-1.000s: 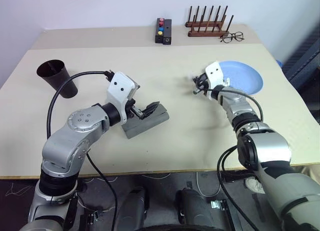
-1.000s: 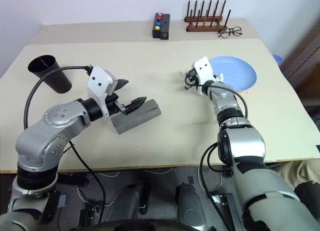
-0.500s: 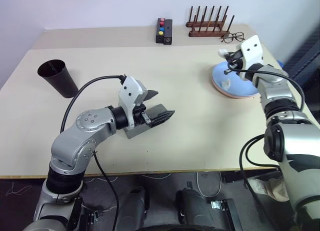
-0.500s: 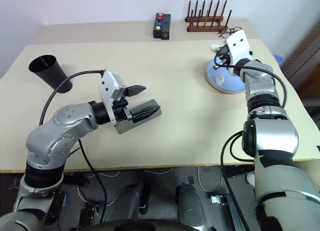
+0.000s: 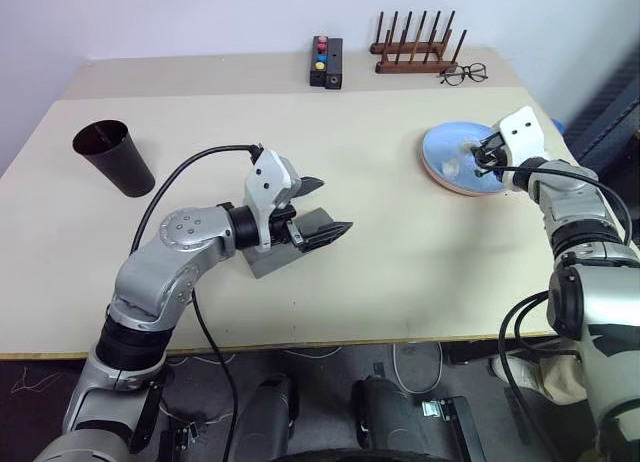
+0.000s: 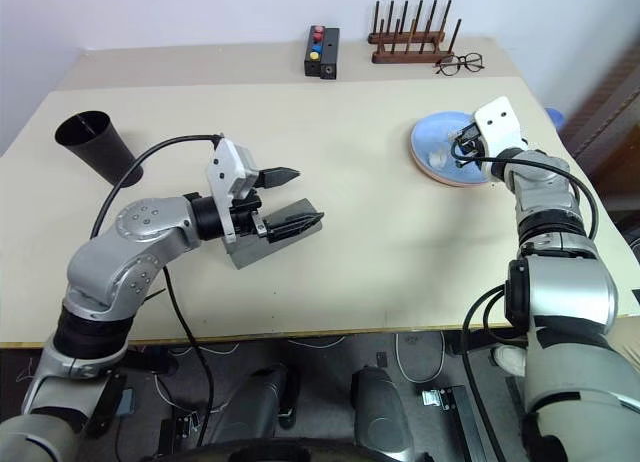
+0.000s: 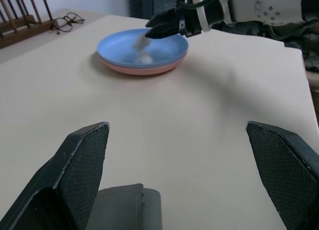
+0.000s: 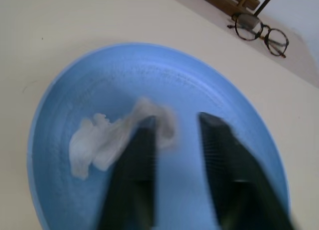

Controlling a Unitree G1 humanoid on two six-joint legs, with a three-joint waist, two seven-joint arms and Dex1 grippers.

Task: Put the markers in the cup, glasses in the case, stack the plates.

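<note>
The light blue plate (image 5: 458, 152) lies on top of the salmon pink plate (image 7: 144, 69) at the right of the table. A white crumpled wad (image 8: 99, 140) rests in the blue plate. My right gripper (image 8: 177, 119) hovers over it with its fingers apart, one fingertip touching the wad. The grey case (image 5: 285, 252) lies closed at centre left. My left gripper (image 5: 325, 207) stands wide open just above the case's right end, holding nothing. The black cup (image 5: 112, 157) stands at the far left. The markers are out of view.
At the table's back stand a wooden peg rack (image 5: 415, 47), tortoiseshell-framed eyeglasses (image 5: 463, 75) and a small black box with coloured buttons (image 5: 327, 62). The plates sit close to the table's right edge.
My right gripper has swung to the right across the plates and its fingers have parted. The left gripper has turned slightly over the case.
</note>
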